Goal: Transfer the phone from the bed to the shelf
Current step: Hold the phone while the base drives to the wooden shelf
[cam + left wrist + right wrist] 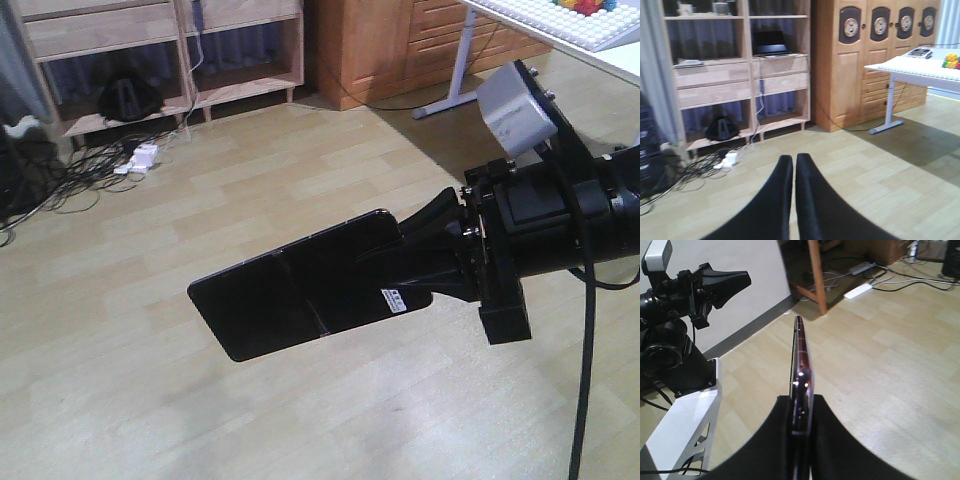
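The right gripper's (pixel 415 255) jaws clamp one end of the phone (pixel 280 300), held aloft above the pale plank floor (pixel 150 400). The left gripper's (pixel 794 170) jaws sit nearly together, holding nothing. Beyond, the shelf (pixel 782 121) stands across the room, well apart from the phone.

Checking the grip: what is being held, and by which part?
The right gripper clamps the phone by its sticker end; the left gripper holds nothing.
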Motion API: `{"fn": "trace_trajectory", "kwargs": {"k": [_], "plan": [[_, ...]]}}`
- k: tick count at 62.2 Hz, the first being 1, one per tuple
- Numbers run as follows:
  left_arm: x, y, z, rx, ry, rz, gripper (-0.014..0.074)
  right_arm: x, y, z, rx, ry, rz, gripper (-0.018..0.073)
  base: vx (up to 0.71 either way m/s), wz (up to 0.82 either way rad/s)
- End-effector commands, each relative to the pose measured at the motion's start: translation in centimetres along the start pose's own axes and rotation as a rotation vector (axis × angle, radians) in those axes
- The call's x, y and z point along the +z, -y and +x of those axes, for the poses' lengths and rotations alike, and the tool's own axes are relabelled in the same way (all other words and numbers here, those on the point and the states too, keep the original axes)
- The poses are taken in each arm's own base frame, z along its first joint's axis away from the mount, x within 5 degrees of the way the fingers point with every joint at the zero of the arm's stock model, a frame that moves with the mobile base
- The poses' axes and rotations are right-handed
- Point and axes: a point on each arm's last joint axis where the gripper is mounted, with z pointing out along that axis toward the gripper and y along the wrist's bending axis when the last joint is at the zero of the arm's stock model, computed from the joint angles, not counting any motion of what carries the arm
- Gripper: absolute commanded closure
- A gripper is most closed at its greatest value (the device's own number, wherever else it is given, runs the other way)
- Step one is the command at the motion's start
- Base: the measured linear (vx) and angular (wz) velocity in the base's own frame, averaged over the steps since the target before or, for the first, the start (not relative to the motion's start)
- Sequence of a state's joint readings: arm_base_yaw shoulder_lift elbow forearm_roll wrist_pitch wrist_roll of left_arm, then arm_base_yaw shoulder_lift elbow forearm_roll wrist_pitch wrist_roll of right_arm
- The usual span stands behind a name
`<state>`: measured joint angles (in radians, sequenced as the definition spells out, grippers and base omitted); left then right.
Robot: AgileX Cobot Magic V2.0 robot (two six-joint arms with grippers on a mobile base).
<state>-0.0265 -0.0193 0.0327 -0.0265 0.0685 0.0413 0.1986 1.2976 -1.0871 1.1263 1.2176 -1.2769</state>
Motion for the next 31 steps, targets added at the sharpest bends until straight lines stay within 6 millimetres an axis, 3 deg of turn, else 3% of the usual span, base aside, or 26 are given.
{"fn": "trace_trajectory", "kwargs": {"k": [1, 31], "plan": [[-0.21, -0.05, -1.53, -0.019, 0.106, -0.005, 0.0595, -0.86, -1.58, -1.51, -0.023, 0.083, -0.073, 0.0562, 0.44, -0.25], [-0.21, -0.05, -1.53, -0.019, 0.106, -0.005, 0.0595, -0.86, -1.58, -1.52, -0.023, 0.083, -0.073, 0.0562, 0.46, -0.23]]}}
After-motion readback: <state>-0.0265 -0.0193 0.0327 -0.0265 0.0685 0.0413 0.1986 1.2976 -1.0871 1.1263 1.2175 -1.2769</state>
